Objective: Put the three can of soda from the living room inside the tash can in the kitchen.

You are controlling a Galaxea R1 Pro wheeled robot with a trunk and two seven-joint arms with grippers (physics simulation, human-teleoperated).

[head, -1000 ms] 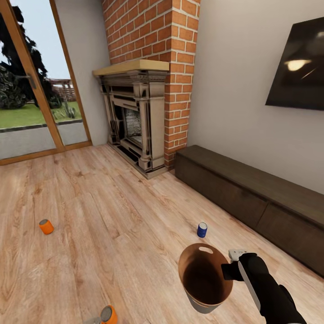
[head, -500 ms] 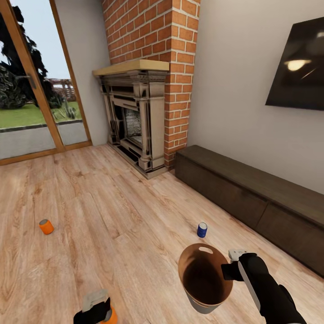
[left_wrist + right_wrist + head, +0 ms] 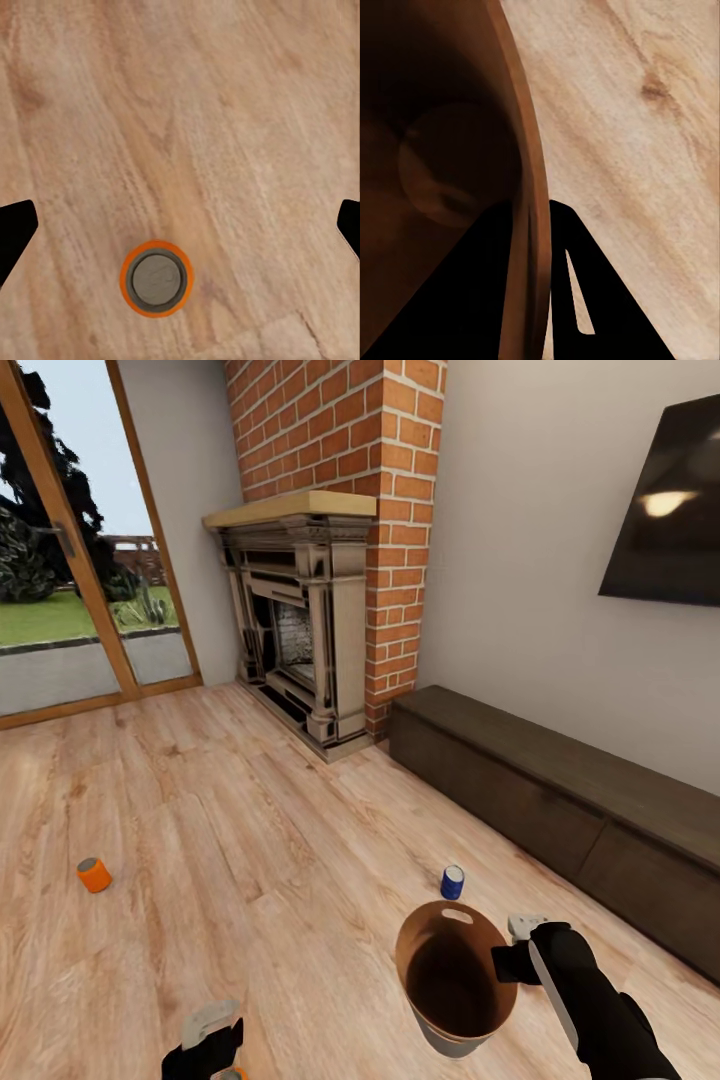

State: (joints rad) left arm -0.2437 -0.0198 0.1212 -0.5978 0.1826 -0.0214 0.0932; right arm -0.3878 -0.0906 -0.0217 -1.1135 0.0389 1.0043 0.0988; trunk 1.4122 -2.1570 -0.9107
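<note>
The tash can [image 3: 455,980], brown inside and pale grey outside, hangs low over the wood floor at the right. My right gripper [image 3: 503,964] is shut on its rim; in the right wrist view the rim [image 3: 526,187] runs between the two black fingers [image 3: 577,285]. A blue can of soda [image 3: 452,882] stands just beyond the bin. One orange can [image 3: 94,875] stands far off to the left. My left gripper [image 3: 212,1036] hovers open over a second orange can [image 3: 236,1074], whose grey top [image 3: 156,279] shows between the wide-apart fingertips [image 3: 15,232].
A brick fireplace [image 3: 305,620] stands ahead, with a long dark wood cabinet [image 3: 560,800] along the right wall under a wall-mounted TV [image 3: 665,510]. A glass door [image 3: 60,590] is at the left. Open plank floor [image 3: 250,840] lies between the cans.
My left gripper has come into view above the near orange can. The camera has shifted a little, so the cans sit lower in the picture. The right gripper still holds the bin.
</note>
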